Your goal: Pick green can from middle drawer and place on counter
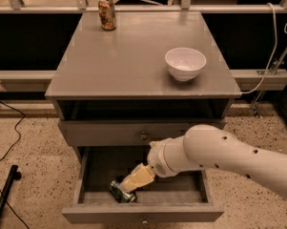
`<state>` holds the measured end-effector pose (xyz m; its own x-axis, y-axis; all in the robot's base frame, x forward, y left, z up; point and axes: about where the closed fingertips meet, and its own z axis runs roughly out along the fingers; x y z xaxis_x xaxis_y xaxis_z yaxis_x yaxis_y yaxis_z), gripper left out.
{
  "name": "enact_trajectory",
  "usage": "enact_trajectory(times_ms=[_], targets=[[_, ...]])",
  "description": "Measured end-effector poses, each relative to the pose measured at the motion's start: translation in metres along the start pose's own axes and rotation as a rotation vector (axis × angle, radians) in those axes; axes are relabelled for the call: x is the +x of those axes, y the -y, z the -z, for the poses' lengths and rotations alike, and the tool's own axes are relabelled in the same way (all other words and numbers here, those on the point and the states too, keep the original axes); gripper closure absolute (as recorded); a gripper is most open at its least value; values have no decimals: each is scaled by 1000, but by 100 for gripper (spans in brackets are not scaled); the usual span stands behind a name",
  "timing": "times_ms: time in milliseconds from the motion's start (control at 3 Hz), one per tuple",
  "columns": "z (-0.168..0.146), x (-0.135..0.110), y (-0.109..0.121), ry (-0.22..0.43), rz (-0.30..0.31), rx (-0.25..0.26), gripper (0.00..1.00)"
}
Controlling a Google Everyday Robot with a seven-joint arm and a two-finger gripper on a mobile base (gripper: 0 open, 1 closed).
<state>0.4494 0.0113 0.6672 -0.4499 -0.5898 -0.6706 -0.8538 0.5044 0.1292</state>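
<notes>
The green can (119, 192) lies on its side in the pulled-out middle drawer (143, 214), at the front left of its dark interior. My gripper (133, 181), cream-coloured at the end of a white arm (214, 156), reaches down into the drawer from the right, and its tip is right at the can's upper right side. The can's right part is hidden behind the gripper. The counter (133, 61) is the flat grey top of the cabinet, above the drawers.
A white bowl (185, 63) stands on the counter's right side. A rust-brown can (107, 13) stands at its back left corner. A closed drawer with a small knob (143, 136) sits just above the open one. Cables and a black stand lie on the floor at left.
</notes>
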Motion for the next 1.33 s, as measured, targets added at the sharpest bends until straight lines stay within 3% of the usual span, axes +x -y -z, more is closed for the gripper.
enact_trajectory(times_ms=[333,1000,1333], targets=[[-36,26,11,1,-25,-55,0],[-118,77,40,122,-44,-105,0],[-152,80,46,163,10,-112,0]])
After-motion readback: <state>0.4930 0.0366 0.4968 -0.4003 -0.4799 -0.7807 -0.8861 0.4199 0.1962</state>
